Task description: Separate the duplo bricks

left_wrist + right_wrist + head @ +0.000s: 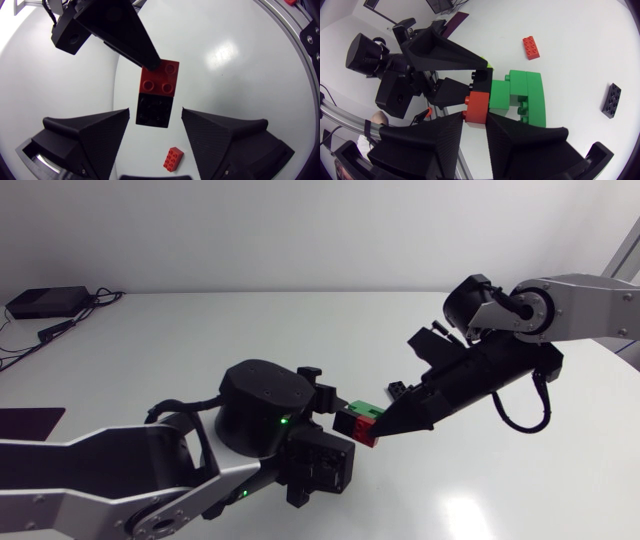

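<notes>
Two broad fingers of the right pincer (474, 122) close on the red brick (477, 106) from two sides, so it grips that brick. The red brick is still joined to a black brick (152, 111) on its left and to the green bricks (520, 95). The cluster hangs above the desk (200, 330), a little right of the middle and towards the near side.

The left pincer (155, 112) comes in from the left and brackets the black brick. A thin strip of desk shows between each finger and the brick, so this pincer looks open around it, not clamped.

Further out, a loose red brick (172, 159) lies on the desk under the left pincer. A loose black brick (611, 100) lies just to the far side of the held cluster.

The job looks partly done. Two bricks already lie singly, while black, red and green remain stuck together in the air. What is probably left is for the left pincer to clamp the black brick and for the two arms to pull apart. The green pieces would then have to be split off as well.

No brand, label or other legible writing shows on the bricks or the desk.
</notes>
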Controlling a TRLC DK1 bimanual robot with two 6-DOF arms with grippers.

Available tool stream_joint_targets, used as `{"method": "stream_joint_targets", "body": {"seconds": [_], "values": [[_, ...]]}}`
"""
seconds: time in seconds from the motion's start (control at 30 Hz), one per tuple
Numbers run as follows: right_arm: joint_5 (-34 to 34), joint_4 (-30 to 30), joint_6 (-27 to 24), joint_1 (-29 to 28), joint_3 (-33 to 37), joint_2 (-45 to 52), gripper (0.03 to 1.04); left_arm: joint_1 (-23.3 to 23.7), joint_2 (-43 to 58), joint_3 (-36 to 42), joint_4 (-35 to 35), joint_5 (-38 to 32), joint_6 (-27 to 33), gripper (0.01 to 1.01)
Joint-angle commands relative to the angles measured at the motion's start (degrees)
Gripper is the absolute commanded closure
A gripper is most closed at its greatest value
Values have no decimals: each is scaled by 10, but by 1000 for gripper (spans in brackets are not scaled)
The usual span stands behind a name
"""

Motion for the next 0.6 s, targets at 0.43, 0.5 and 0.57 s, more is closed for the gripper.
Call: {"method": "stream_joint_targets", "body": {"seconds": [0.43,0.5,0.57], "values": [[2,-6,-22,4,-26,-9,757,-14,15,-11,13,0,10,557],[2,-5,-22,4,-26,-8,757,-16,15,-12,13,-1,9,569],[2,-4,-22,5,-26,-8,757,-17,15,-13,12,-1,9,593]]}}
